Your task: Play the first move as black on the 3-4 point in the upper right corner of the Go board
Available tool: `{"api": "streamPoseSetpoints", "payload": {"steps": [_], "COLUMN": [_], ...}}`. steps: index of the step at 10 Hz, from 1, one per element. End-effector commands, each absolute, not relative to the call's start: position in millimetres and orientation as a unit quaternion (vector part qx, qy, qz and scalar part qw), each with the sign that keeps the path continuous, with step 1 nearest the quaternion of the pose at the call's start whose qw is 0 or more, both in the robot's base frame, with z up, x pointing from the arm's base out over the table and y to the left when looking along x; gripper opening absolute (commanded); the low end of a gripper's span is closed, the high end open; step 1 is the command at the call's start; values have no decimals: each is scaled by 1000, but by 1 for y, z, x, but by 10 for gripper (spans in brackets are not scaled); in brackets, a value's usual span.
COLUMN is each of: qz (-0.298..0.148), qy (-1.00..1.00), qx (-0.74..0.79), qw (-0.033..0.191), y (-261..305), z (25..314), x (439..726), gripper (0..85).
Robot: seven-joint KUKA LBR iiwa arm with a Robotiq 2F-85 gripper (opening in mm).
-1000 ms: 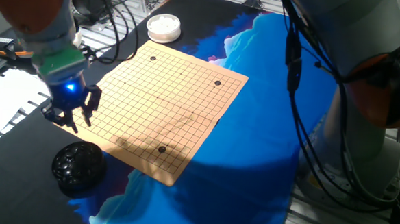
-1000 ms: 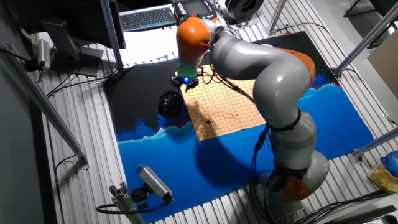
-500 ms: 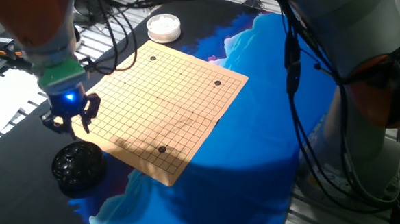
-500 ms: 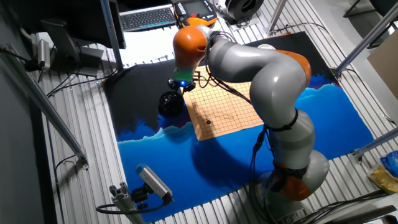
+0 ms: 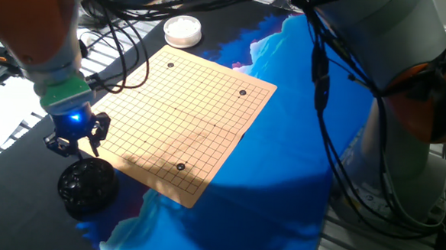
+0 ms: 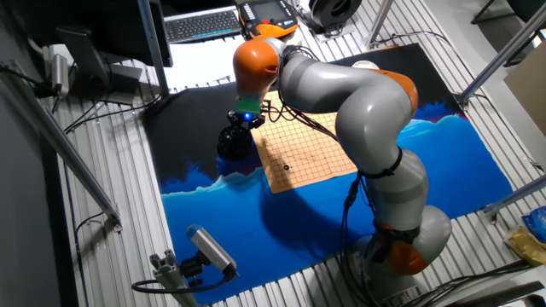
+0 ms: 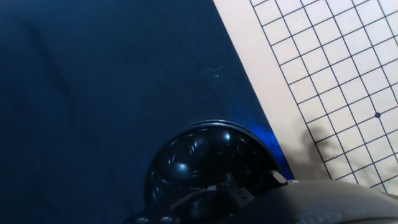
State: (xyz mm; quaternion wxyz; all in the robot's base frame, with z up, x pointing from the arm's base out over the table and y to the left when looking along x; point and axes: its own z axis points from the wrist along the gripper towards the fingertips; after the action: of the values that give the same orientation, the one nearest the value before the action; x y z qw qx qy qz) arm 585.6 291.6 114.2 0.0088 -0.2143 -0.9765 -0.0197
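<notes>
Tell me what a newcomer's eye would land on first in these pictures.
The pale wooden Go board stands out, lying on the blue and black cloth with three dark stones on its grid. At the board's near-left edge, the end effector with its glowing blue light hangs just above the black bowl. A white bowl sits beyond the board's far corner.
</notes>
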Motion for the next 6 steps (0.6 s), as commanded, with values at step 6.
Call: {"api": "streamPoseSetpoints", "payload": {"steps": [6], "qz": [-1], "qy": [-952], "qx": [-304], "qw": [36], "y": [291], "z": [114], "x": [586], "gripper": [340]}}
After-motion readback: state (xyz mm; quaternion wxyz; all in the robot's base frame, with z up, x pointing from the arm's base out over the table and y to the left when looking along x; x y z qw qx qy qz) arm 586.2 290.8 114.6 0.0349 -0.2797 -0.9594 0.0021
